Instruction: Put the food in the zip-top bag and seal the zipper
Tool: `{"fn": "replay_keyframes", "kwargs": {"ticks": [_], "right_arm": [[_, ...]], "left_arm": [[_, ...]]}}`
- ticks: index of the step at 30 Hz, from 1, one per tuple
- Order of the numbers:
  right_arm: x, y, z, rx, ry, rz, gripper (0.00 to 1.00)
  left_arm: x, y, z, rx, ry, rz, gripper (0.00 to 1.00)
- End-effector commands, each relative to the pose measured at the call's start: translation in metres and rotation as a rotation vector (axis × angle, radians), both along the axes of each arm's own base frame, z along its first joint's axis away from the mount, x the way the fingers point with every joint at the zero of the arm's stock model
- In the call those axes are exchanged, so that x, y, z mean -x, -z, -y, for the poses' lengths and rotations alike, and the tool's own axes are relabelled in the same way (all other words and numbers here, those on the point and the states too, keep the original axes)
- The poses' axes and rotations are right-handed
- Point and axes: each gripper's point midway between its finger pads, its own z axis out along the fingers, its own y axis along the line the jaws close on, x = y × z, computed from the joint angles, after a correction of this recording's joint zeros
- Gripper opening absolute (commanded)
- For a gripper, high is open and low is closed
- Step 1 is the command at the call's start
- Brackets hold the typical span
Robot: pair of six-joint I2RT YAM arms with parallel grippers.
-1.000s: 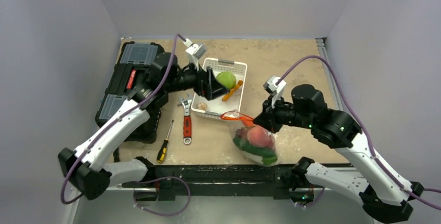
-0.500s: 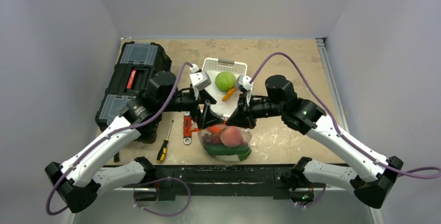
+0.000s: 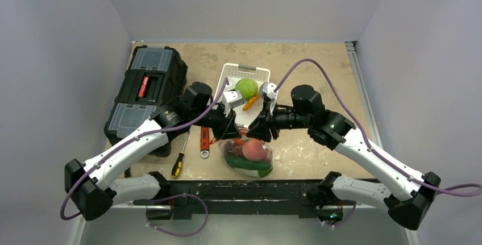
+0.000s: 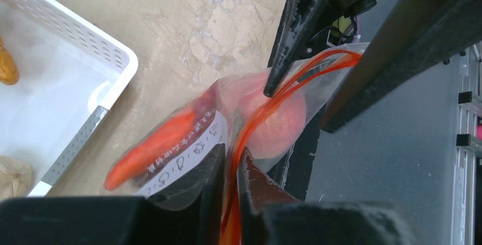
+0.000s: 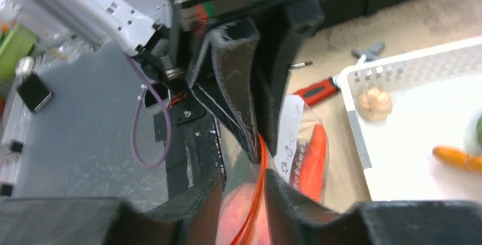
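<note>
Both arms have swung inward, meeting over the clear soft plastic zip-top bag [image 3: 248, 161], which lies lower centre near the front edge of the tan table [image 3: 321, 142], with bare tabletop to its right. The left gripper [image 4: 230, 162] pinches the red-orange zipper strip [image 4: 267, 108]. The right gripper [image 5: 243, 185] straddles it, grip unclear. The bag's white label [image 4: 187, 157] is unreadable. Inside: pink peach [image 3: 254, 150], orange carrot [image 4: 150, 148], green cucumber [image 3: 251, 166]. The white perforated tray [image 3: 245, 69] holds a green cabbage [image 3: 246, 88].
</note>
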Motion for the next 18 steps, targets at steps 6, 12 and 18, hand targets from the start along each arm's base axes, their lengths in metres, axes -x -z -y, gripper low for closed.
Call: {"fn": "replay_keyframes", "kwargs": {"ticks": [6,12,18], "right_arm": [[-0.022,-0.006,0.051,0.157,0.398,-0.095,0.73],[-0.016,-0.008,0.082,0.227,0.515,-0.047,0.8],[-0.009,-0.009,0.068,0.309,0.532,0.09,0.81]], "left_arm": [[-0.006,-0.014,-0.007,0.018,-0.049,0.072,0.0],[-0.007,-0.019,-0.008,0.022,-0.065,0.07,0.0],[-0.007,-0.019,-0.009,0.019,-0.068,0.073,0.0]]}}
